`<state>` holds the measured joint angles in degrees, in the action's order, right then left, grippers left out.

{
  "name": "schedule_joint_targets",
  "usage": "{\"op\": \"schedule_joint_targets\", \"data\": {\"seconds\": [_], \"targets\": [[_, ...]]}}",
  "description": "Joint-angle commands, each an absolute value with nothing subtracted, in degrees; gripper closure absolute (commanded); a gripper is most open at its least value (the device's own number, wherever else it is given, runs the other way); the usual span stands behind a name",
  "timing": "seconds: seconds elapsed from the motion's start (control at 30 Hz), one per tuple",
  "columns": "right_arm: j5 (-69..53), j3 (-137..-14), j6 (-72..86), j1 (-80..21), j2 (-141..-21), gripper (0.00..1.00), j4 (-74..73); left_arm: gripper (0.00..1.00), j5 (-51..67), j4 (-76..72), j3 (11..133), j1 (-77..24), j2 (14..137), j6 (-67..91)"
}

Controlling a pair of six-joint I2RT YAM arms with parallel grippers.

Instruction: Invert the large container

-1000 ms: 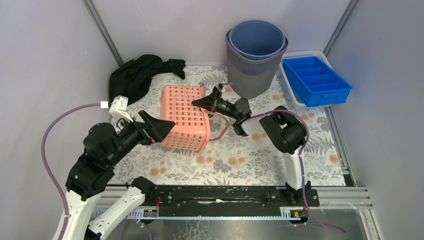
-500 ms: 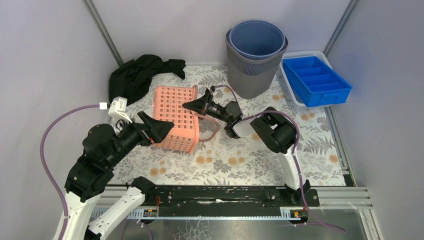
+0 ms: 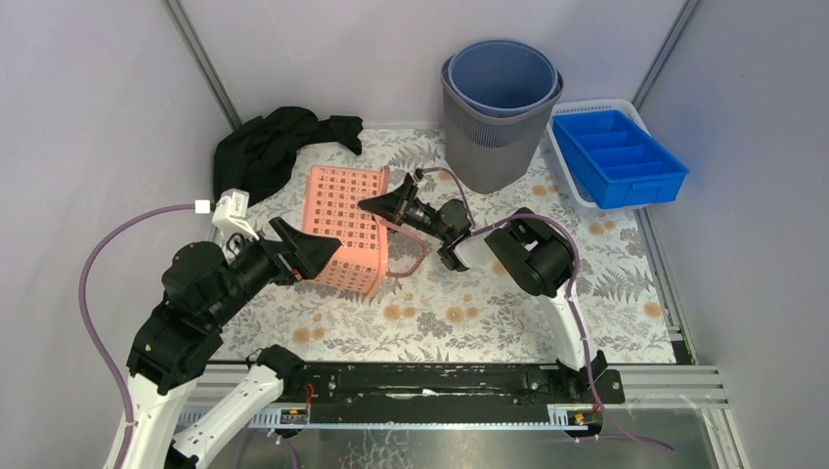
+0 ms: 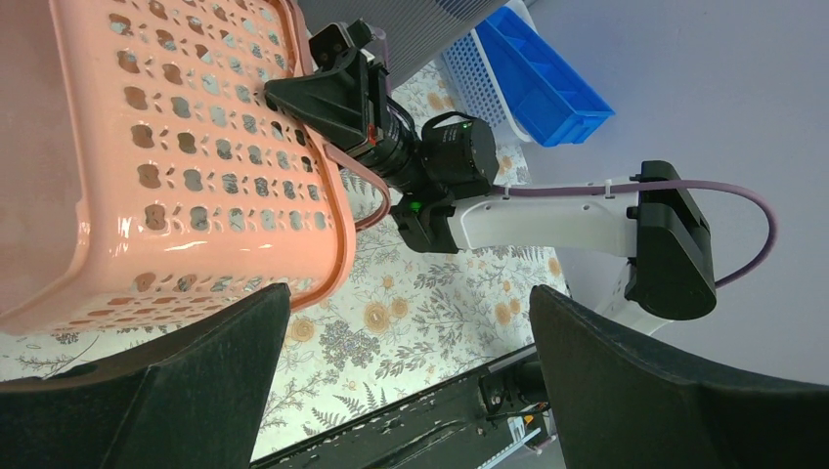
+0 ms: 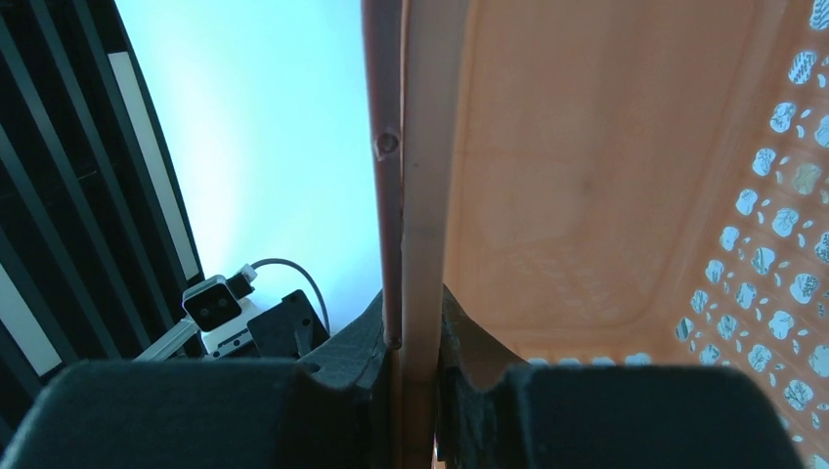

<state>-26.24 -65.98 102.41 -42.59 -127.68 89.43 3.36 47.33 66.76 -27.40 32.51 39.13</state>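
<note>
The large container is a salmon-pink perforated basket tipped onto its side on the floral mat, with its opening facing right and its thin handle hanging loose. My right gripper is shut on the basket's right rim; in the right wrist view the rim runs up from between the closed jaws. My left gripper is open and empty at the basket's near-left corner. In the left wrist view its fingers straddle bare mat just below the basket.
A grey bin with a blue bin nested inside stands at the back. A blue divided tray in a white basket is at the back right. A black cloth lies at the back left. Enclosure walls stand on both sides.
My right gripper has carried the basket's rim slightly to the left and the basket has shifted slightly left with it. My left arm has barely moved.
</note>
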Motion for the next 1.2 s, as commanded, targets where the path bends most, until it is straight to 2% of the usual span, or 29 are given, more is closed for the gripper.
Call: {"op": "schedule_joint_targets", "data": {"seconds": [0.0, 0.27, 0.53, 0.93, 1.17], "targets": [[-27.98, -66.03, 100.57, -40.81, -128.0, 0.95, 97.4, 0.0, 2.42, 47.02, 67.5, -27.77, 33.01, 39.2], [-32.47, -64.85, 100.7, -38.14, -128.53, 0.9, 97.43, 0.0, 2.51, 46.59, 67.42, -27.77, 33.55, 39.54], [-34.85, -61.26, 99.89, -36.45, -128.76, 0.81, 97.39, 0.0, 2.57, 46.14, 67.06, -27.77, 34.31, 39.44], [-37.64, -58.3, 99.23, -34.49, -128.24, 0.6, 97.21, 0.0, 2.97, 44.89, 65.94, -27.8, 35.63, 39.29], [-38.53, -56.57, 98.77, -33.38, -128.01, 0.56, 97.12, 0.0, 3.2, 44.05, 65.22, -27.78, 35.99, 39.37]]}}
